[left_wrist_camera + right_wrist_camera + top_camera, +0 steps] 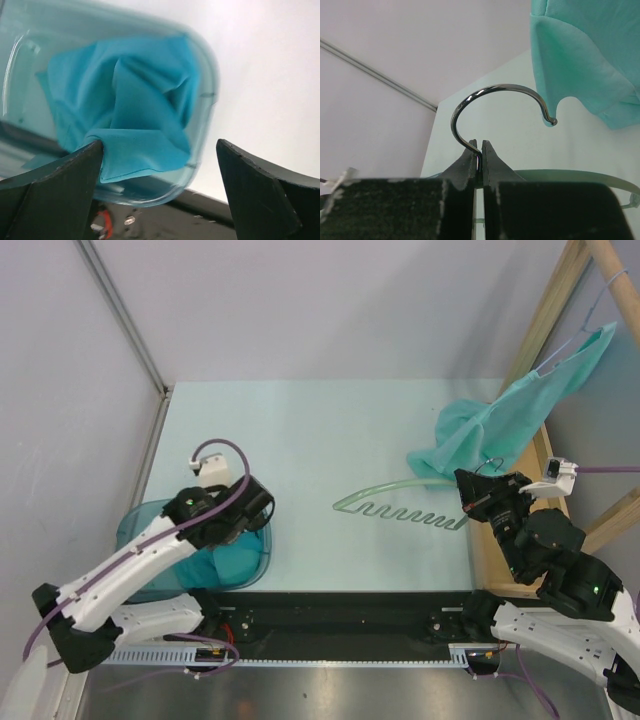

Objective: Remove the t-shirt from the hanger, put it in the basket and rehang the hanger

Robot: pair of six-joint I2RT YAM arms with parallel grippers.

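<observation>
Firmly, the right pincer (pixel 479 151) clamps the hanger hook (pixel 495 86).

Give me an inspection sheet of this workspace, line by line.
Surface: pale green table, no spills seen.
Job's things: green hanger is held above the table, its bar uncovered; teal t-shirt hangs from the rack, its lower end bunched on the table by the hanger.
Clutter: blue bin holding a blue cloth.
Grippers: left gripper open above the bin; right gripper shut on the hanger's metal hook.
Cables: purple cable looped over the left arm.
Surroundings: wooden rack at right; grey walls.
</observation>
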